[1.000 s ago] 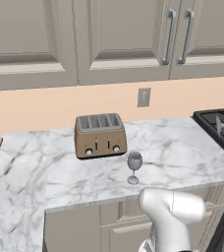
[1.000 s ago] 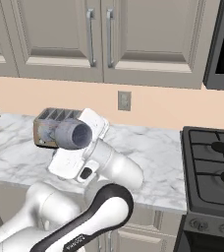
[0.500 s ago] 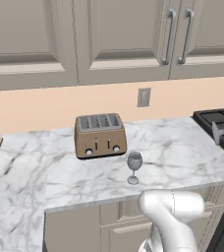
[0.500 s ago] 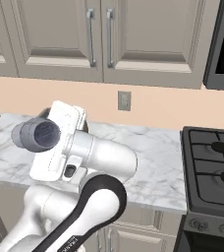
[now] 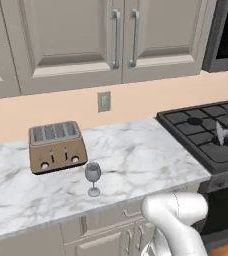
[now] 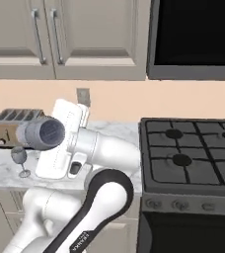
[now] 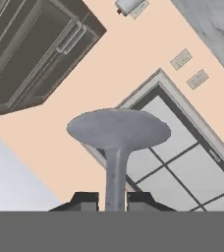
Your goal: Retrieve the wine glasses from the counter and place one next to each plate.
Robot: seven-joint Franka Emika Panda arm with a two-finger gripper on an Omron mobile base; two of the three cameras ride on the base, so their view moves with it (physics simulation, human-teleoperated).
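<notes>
Tool (image 7: 112, 199) nearly closed, gripping a wine glass (image 7: 116, 147) by the stem; stem runs straight out along the fingers (image 7: 87, 199), foot facing away from the camera.

Both base views look forward and down from behind the arm, sharing the tabletop (image 5: 136, 155), toaster (image 5: 55, 146) and stove (image 6: 193, 153); the hand view looks close along a glass stem (image 7: 115, 172).

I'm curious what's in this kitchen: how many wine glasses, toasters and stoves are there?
Wine glasses: 2, one standing on the counter, one held by its stem in the hand
Toaster: 1
Stove: 1
Total: 4
</notes>
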